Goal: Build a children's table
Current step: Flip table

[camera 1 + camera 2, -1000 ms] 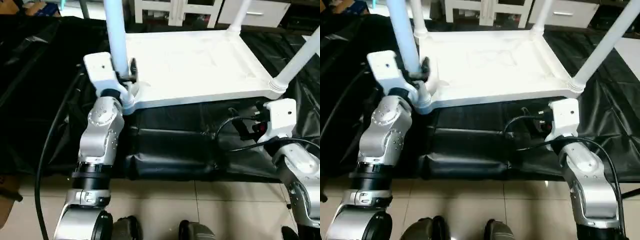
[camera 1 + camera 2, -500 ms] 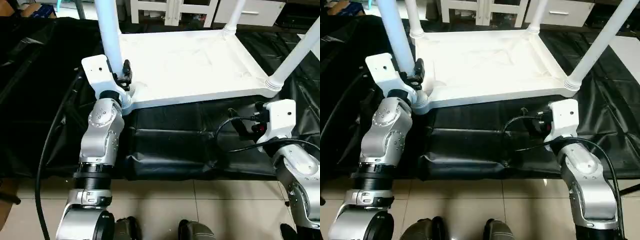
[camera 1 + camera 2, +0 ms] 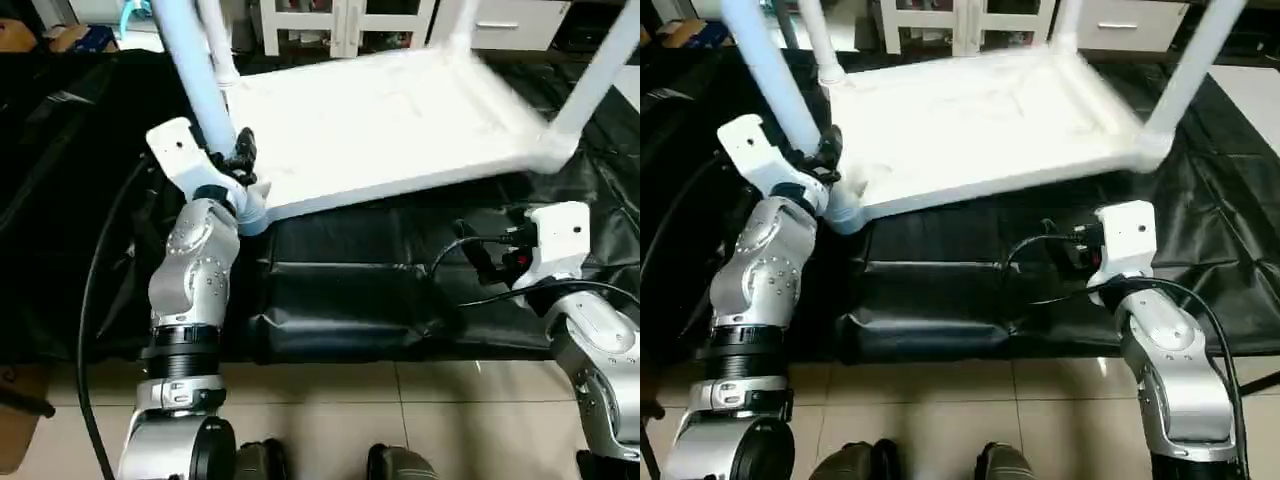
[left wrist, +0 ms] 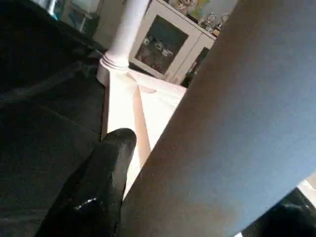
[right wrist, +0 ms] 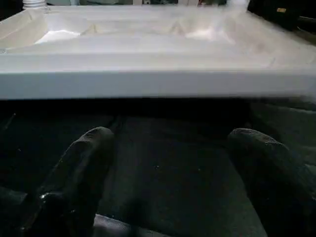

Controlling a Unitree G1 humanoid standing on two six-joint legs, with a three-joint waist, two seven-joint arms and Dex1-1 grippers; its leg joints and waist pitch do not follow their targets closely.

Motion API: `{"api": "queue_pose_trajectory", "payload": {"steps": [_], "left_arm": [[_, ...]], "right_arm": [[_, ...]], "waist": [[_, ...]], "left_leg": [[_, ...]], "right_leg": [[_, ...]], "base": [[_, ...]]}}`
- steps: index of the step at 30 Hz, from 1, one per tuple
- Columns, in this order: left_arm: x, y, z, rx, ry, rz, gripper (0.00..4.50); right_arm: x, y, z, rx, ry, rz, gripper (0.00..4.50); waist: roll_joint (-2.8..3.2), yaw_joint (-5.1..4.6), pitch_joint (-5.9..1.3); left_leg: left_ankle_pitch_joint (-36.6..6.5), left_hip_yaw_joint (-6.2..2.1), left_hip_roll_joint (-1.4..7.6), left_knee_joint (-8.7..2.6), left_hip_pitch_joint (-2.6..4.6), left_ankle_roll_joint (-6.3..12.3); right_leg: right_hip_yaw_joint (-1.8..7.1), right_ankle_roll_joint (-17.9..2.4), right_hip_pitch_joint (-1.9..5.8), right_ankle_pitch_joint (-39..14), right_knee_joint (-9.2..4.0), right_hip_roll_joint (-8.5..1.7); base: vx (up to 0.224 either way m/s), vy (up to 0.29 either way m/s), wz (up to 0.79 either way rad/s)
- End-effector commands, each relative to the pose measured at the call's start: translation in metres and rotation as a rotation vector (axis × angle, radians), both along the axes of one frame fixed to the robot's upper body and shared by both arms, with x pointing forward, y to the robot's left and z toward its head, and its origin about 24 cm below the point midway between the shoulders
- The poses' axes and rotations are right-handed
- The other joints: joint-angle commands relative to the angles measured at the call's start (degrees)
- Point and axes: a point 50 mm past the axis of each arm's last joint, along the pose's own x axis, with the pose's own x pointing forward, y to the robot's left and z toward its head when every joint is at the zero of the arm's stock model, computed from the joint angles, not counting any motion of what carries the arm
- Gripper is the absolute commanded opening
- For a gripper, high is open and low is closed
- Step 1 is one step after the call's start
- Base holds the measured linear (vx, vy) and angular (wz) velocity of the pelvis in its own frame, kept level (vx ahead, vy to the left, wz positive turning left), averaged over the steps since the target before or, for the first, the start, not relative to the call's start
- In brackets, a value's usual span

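The children's table [image 3: 400, 110] lies upside down on a black mat, its white legs pointing up. My left gripper [image 3: 236, 160] is shut on the near-left leg [image 3: 195, 70] just above its corner socket. In the left wrist view one black finger [image 4: 101, 182] presses against that leg [image 4: 232, 123], which leans right at its top in that view. The near-right leg [image 3: 600, 60] and its corner look blurred. My right gripper [image 5: 168, 163] is open, low over the mat just short of the table's near edge [image 5: 148, 84], with nothing between its fingers [image 5: 84, 163].
The black mat [image 3: 350, 290] covers the raised work surface under the table and ends in a folded edge toward me. Black cables [image 3: 470, 260] run by my right wrist [image 3: 560, 235]. White cabinets [image 3: 340, 20] stand behind. Tiled floor [image 3: 450, 410] and my feet are nearest.
My left gripper has closed on the near-left leg. That leg now leans further left, and the right end of the table's near edge has swung up and away.
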Motion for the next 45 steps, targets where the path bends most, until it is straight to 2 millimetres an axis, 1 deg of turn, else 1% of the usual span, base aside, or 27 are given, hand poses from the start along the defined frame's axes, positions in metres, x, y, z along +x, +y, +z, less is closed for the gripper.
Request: {"api": "queue_pose_trajectory", "payload": {"steps": [1, 4, 5, 6, 9, 12, 14, 15, 16, 17, 19, 21, 22, 23, 24, 25, 26, 27, 28, 29, 30, 31, 34, 35, 36, 39, 45], "left_arm": [[-0.002, -0.009, -0.024, -0.262, 0.114, -0.054, 2.64], [-0.003, -0.010, -0.027, -0.339, 0.139, -0.078, 2.64], [-0.005, -0.013, -0.030, -0.385, 0.159, -0.102, 2.64], [-0.006, -0.014, -0.031, -0.400, 0.169, -0.114, 2.64], [-0.008, -0.018, -0.035, -0.406, 0.187, -0.146, 2.64], [-0.015, -0.028, -0.043, -0.434, 0.229, -0.211, 2.63], [-0.018, -0.032, -0.048, -0.457, 0.249, -0.240, 2.63], [-0.019, -0.033, -0.050, -0.455, 0.254, -0.247, 2.63], [-0.023, -0.036, -0.056, -0.471, 0.276, -0.273, 2.63], [-0.024, -0.037, -0.059, -0.485, 0.289, -0.286, 2.63], [-0.026, -0.037, -0.063, -0.493, 0.306, -0.283, 2.63], [-0.027, -0.036, -0.065, -0.511, 0.313, -0.282, 2.63], [-0.028, -0.036, -0.067, -0.522, 0.322, -0.278, 2.63], [-0.030, -0.036, -0.069, -0.546, 0.328, -0.286, 2.63], [-0.031, -0.036, -0.070, -0.548, 0.330, -0.285, 2.63], [-0.032, -0.035, -0.070, -0.547, 0.330, -0.286, 2.63], [-0.033, -0.034, -0.071, -0.553, 0.329, -0.285, 2.63], [-0.033, -0.034, -0.071, -0.555, 0.329, -0.285, 2.63], [-0.033, -0.034, -0.071, -0.557, 0.329, -0.284, 2.63], [-0.034, -0.033, -0.071, -0.565, 0.328, -0.280, 2.62], [-0.034, -0.033, -0.071, -0.567, 0.328, -0.279, 2.62], [-0.035, -0.032, -0.071, -0.572, 0.327, -0.278, 2.61], [-0.037, -0.031, -0.072, -0.570, 0.330, -0.290, 2.60], [-0.038, -0.031, -0.072, -0.568, 0.334, -0.291, 2.60], [-0.038, -0.031, -0.073, -0.568, 0.335, -0.289, 2.60], [-0.038, -0.030, -0.073, -0.570, 0.336, -0.286, 2.60], [-0.036, -0.029, -0.075, -0.572, 0.346, -0.262, 2.60]], "right_arm": [[-0.003, -0.003, 0.004, -0.012, -0.015, -0.016, 4.04], [-0.002, -0.004, 0.005, -0.014, -0.018, -0.016, 4.04], [-0.002, -0.004, 0.007, -0.019, -0.023, -0.015, 4.04], [-0.001, -0.004, 0.007, -0.022, -0.026, -0.013, 4.04], [0.000, -0.003, 0.011, -0.033, -0.038, -0.007, 4.04], [0.005, 0.001, 0.021, -0.038, -0.076, 0.011, 4.04], [0.008, 0.002, 0.028, -0.002, -0.103, 0.009, 4.04], [0.011, 0.002, 0.031, 0.013, -0.116, 0.007, 4.04], [0.021, 0.003, 0.043, 0.086, -0.162, -0.006, 4.04], [0.027, 0.004, 0.049, 0.126, -0.183, -0.013, 4.04], [0.035, 0.005, 0.058, 0.200, -0.208, -0.020, 4.04], [0.041, 0.006, 0.064, 0.236, -0.218, -0.012, 4.04], [0.047, 0.006, 0.070, 0.280, -0.231, -0.005, 4.04], [0.059, 0.009, 0.083, 0.393, -0.251, 0.046, 4.04], [0.064, 0.010, 0.089, 0.435, -0.255, 0.068, 4.04], [0.069, 0.011, 0.094, 0.498, -0.255, 0.091, 4.04], [0.075, 0.011, 0.099, 0.570, -0.252, 0.104, 4.04], [0.076, 0.011, 0.100, 0.585, -0.250, 0.105, 4.04], [0.078, 0.011, 0.101, 0.610, -0.247, 0.099, 4.04], [0.079, 0.013, 0.101, 0.659, -0.241, 0.102, 4.04], [0.080, 0.013, 0.101, 0.671, -0.239, 0.103, 4.04], [0.081, 0.015, 0.101, 0.698, -0.232, 0.106, 4.33], [0.088, 0.016, 0.100, 0.708, -0.204, 0.084, 4.45], [0.091, 0.015, 0.100, 0.715, -0.193, 0.074, 4.48], [0.092, 0.016, 0.101, 0.725, -0.191, 0.075, 4.48], [0.091, 0.018, 0.101, 0.736, -0.189, 0.081, 4.50], [0.079, 0.030, 0.101, 0.725, -0.190, 0.062, 4.50]], "waist": [[-1.72, 0.14, -4.07], [-1.68, 0.19, -3.96], [-1.88, 0.19, -4.10], [-1.76, 0.26, -4.04], [-1.82, 0.24, -4.13], [-1.96, 0.21, -4.45], [-1.89, 0.25, -4.39], [-1.82, 0.43, -4.37], [-1.47, 0.58, -4.42], [-1.65, 0.39, -4.50], [-1.55, 0.61, -4.37], [-1.31, 1.00, -4.28], [-1.24, 1.39, -4.28], [-1.55, 1.04, -4.26], [-1.70, 0.84, -4.49], [-1.52, 1.02, -4.58], [-1.74, 0.92, -4.46], [-1.51, 0.95, -4.50], [-1.44, 1.14, -4.49], [-1.73, 1.03, -4.41], [-1.61, 0.90, -4.63], [-1.98, 0.90, -4.67], [-2.00, 0.69, -4.45], [-2.01, 0.66, -4.40], [-2.31, 0.59, -4.19], [-2.25, 0.65, -4.23], [-2.03, 0.98, -4.23]], "left_leg": [[-11.90, -3.32, 4.84, -4.27, 2.21, 4.55], [-12.92, -3.31, 4.82, -4.37, 2.27, 4.06], [-12.94, -3.32, 4.83, -4.35, 2.22, 3.96], [-13.09, -3.36, 4.85, -4.41, 2.24, 3.71], [-12.76, -3.33, 4.83, -4.41, 2.21, 3.80], [-10.36, -3.22, 4.91, -4.26, 2.14, 4.97], [-9.65, -3.13, 4.86, -4.16, 2.12, 5.70], [-9.55, -3.04, 4.92, -4.11, 2.31, 5.85], [-9.45, -3.05, 4.97, -4.09, 2.49, 5.84], [-9.16, -3.04, 4.84, -4.09, 2.39, 5.93], [-9.99, -2.80, 4.86, -4.07, 2.88, 5.65], [-11.62, -2.65, 4.86, -4.17, 3.35, 4.45], [-12.43, -2.41, 5.00, -4.24, 3.93, 3.43], [-13.00, -2.57, 4.78, -4.38, 3.51, 3.01], [-12.48, -2.86, 4.73, -4.49, 2.88, 3.20], [-11.99, -2.80, 4.88, -4.43, 3.10, 3.07], [-12.35, -2.55, 4.82, -4.36, 3.35, 3.25], [-11.89, -2.64, 4.79, -4.46, 3.07, 3.12], [-11.80, -2.52, 4.89, -4.49, 3.34, 3.03], [-11.21, -2.66, 4.99, -4.72, 3.00, 2.93], [-10.75, -2.88, 5.01, -4.88, 2.67, 2.70], [-10.60, -2.75, 5.05, -4.83, 2.88, 2.62], [-11.64, -2.83, 5.04, -5.03, 2.75, 1.80], [-12.75, -2.81, 5.02, -5.08, 2.85, 0.95], [-13.59, -2.81, 4.98, -5.19, 2.78, 0.26], [-13.51, -2.93, 5.05, -5.31, 2.76, -0.30], [-12.50, -2.72, 5.00, -5.37, 2.94, -0.19]], "right_leg": [[1.77, -10.40, 1.66, -13.97, -4.94, -3.30], [1.77, -10.05, 1.49, -15.59, -5.13, -3.27], [1.76, -9.82, 1.59, -16.01, -5.15, -3.30], [1.76, -9.69, 1.50, -16.43, -5.19, -3.32], [1.76, -9.31, 1.53, -16.03, -5.18, -3.25], [1.72, -9.83, 1.71, -12.50, -4.85, -3.19], [1.71, -10.24, 1.71, -11.87, -4.88, -3.19], [1.76, -10.20, 1.61, -12.10, -4.92, -3.18], [1.78, -10.27, 1.54, -12.07, -4.88, -3.16], [1.68, -10.57, 1.53, -11.84, -4.78, -3.05], [1.77, -10.40, 1.19, -13.18, -4.98, -2.93], [1.85, -9.69, 0.86, -15.43, -5.30, -2.76], [1.99, -9.06, 0.43, -15.62, -5.45, -2.50], [1.90, -9.28, 0.81, -15.51, -5.31, -2.57], [1.72, -9.26, 1.46, -15.45, -4.98, -2.79], [1.74, -9.07, 1.26, -15.11, -4.98, -2.84], [1.89, -9.14, 0.93, -14.98, -4.98, -2.73], [1.76, -8.91, 1.16, -15.34, -5.02, -2.79], [1.81, -8.66, 0.98, -15.25, -5.13, -2.76], [1.84, -8.18, 1.10, -14.73, -5.01, -2.75], [1.69, -7.97, 1.49, -14.27, -4.82, -2.88], [1.67, -7.82, 1.35, -13.92, -4.89, -2.82], [1.71, -7.43, 1.28, -15.13, -5.05, -2.94], [1.77, -7.05, 1.17, -16.70, -5.22, -3.00], [1.83, -6.45, 1.10, -17.87, -5.42, -2.99], [1.94, -5.43, 1.12, -17.36, -5.36, -3.04], [2.15, -5.08, 0.83, -15.51, -5.42, -2.91]], "base": [[0.000, 0.000, 0.00], [0.000, 0.000, 0.00], [0.000, 0.000, 0.00], [0.000, 0.000, 0.00], [0.000, 0.000, 0.00], [0.000, 0.000, 0.00], [0.000, 0.000, 0.00], [0.000, 0.000, 0.00], [0.000, 0.000, 0.00], [0.000, 0.000, 0.00], [0.000, 0.000, 0.00], [0.000, 0.000, 0.00], [0.000, 0.000, 0.00], [0.000, 0.000, 0.00], [0.000, 0.000, 0.00], [0.000, 0.000, 0.00], [0.000, 0.000, 0.00], [0.000, 0.000, 0.00], [0.000, 0.000, 0.00], [0.000, 0.000, 0.00], [0.000, 0.000, 0.00], [0.000, 0.000, 0.00], [0.000, 0.000, 0.00], [0.000, 0.000, 0.00], [0.000, 0.000, 0.00], [0.000, 0.000, 0.00], [0.000, 0.000, 0.00]]}}
